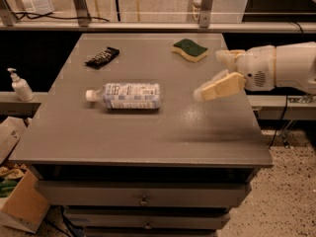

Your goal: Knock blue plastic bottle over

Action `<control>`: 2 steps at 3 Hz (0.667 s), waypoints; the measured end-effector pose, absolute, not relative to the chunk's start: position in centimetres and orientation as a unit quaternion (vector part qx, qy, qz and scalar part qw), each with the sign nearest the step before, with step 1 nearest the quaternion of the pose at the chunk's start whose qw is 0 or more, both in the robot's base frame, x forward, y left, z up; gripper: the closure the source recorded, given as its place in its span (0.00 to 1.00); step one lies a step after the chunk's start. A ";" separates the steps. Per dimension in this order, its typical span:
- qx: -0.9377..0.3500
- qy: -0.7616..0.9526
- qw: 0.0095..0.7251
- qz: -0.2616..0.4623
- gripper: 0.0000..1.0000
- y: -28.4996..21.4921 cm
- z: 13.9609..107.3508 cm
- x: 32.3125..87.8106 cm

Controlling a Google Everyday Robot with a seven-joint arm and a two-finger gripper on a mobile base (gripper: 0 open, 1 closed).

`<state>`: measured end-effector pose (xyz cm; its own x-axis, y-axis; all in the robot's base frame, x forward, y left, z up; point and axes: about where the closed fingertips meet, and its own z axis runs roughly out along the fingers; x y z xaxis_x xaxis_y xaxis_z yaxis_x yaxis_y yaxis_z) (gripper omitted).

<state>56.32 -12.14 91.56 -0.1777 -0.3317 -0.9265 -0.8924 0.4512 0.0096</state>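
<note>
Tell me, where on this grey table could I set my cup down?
The whole front strip, between the lying blue plastic bottle and the table front edge, is bare. So is the middle, between the black packet and green sponge. The right side is crowded: the pincer hovers there, open.

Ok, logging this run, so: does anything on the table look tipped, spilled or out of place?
The blue plastic bottle lies on its side on the table, cap pointing left, not upright; no spill shows. The gripper hangs to its right, fingers open, clear of it. Sponge and dark wrapper lie flat.
</note>
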 end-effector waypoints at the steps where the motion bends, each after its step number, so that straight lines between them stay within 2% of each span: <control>1: -0.423 0.712 0.475 0.298 0.00 -16.3 91.6 56.0; 2: -0.424 0.711 0.474 0.299 0.00 -16.6 91.8 56.0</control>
